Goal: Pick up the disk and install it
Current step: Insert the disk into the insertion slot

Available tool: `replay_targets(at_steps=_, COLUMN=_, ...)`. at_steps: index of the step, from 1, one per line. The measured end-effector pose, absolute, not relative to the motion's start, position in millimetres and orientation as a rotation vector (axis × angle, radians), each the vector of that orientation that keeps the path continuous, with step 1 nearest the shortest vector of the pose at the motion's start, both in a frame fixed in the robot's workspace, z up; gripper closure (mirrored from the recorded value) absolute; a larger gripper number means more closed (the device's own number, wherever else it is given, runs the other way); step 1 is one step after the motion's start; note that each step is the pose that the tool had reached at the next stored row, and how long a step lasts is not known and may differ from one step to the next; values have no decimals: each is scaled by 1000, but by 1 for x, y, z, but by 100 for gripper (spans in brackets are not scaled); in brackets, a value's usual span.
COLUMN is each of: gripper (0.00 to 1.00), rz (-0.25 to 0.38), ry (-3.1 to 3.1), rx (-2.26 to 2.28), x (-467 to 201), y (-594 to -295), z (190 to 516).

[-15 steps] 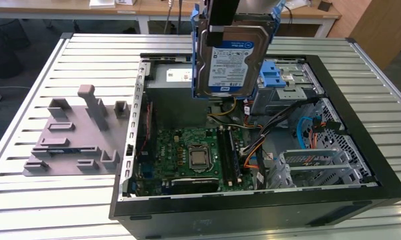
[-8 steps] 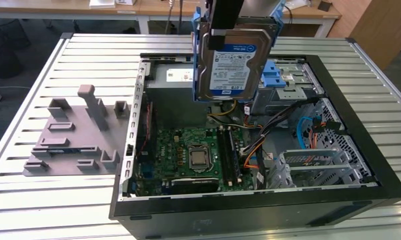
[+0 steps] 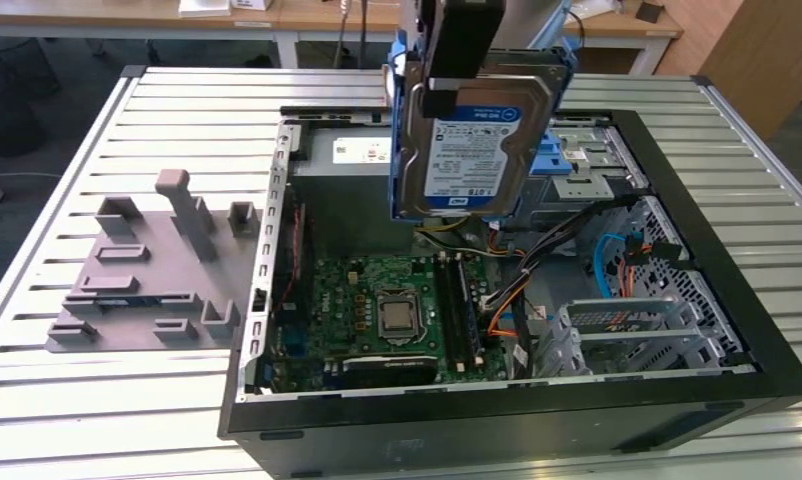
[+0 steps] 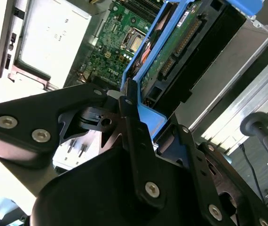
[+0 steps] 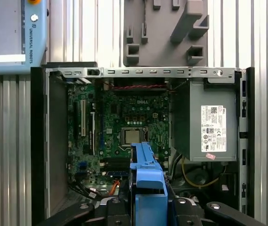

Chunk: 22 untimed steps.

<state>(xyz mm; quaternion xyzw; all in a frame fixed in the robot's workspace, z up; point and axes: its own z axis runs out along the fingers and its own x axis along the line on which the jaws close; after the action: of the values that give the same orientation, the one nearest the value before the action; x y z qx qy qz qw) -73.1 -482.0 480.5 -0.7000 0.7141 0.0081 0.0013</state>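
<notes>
I'm looking at my gripper (image 4: 122,101), and it's showing matte black throughout: flat, angular link arms (image 4: 44,117), a slim straight bar (image 4: 135,141), a rounded housing (image 4: 91,193) behind them. Round silver screw heads (image 4: 6,122) are glinting at the joints in both wrist views.

The disk (image 3: 524,92) wears a white label (image 3: 468,160) with a blue band, its smaller print too fine to read. The power supply box (image 5: 190,117) carries a white sticker (image 5: 213,128) of small print. Lettering also marks the blue panel (image 5: 35,42) and the circuit board (image 5: 115,113).
</notes>
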Motion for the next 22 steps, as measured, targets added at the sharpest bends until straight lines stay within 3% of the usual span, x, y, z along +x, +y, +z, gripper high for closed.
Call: replay_targets(at_steps=22, gripper=64, rz=26, ry=2242, rx=-2197, x=-66, y=-522, z=479)
